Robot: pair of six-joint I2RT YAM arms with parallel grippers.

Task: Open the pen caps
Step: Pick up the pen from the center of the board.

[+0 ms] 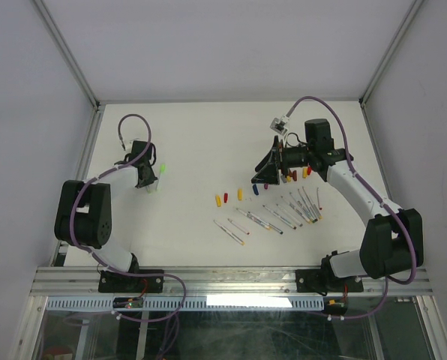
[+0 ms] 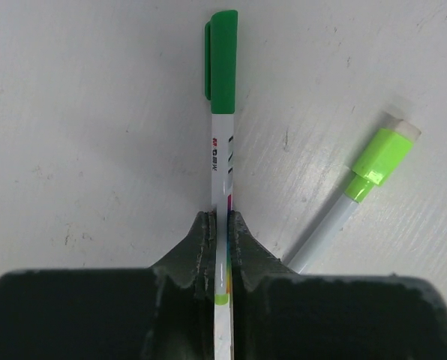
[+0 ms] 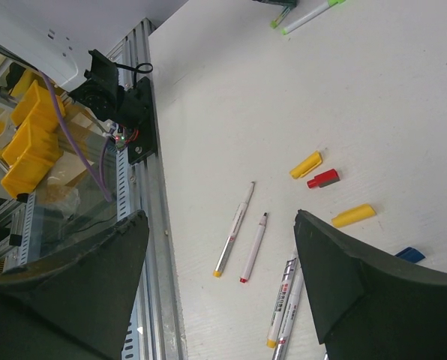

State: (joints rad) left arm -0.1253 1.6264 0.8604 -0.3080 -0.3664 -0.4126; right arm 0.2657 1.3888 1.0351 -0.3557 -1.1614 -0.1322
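My left gripper [image 2: 222,219] is shut on the white barrel of a pen [image 2: 222,161] whose dark green cap [image 2: 222,56] is still on, pointing away from me. A second pen with a light green end [image 2: 379,159] lies on the table just to its right. In the top view the left gripper [image 1: 148,178] is at the left of the table. My right gripper [image 1: 272,171] hangs open above the row of pens [image 1: 277,214]. Between its fingers I see four uncapped pens [image 3: 242,236], and to the right yellow caps [image 3: 306,164], a red cap [image 3: 323,178] and a blue cap [image 3: 409,254].
Loose red and yellow caps [image 1: 221,199] lie behind the pen row, with more caps [image 1: 304,172] near the right wrist. The metal rail [image 1: 231,281] runs along the table's near edge. Yellow bins [image 3: 28,142] stand beyond that edge.
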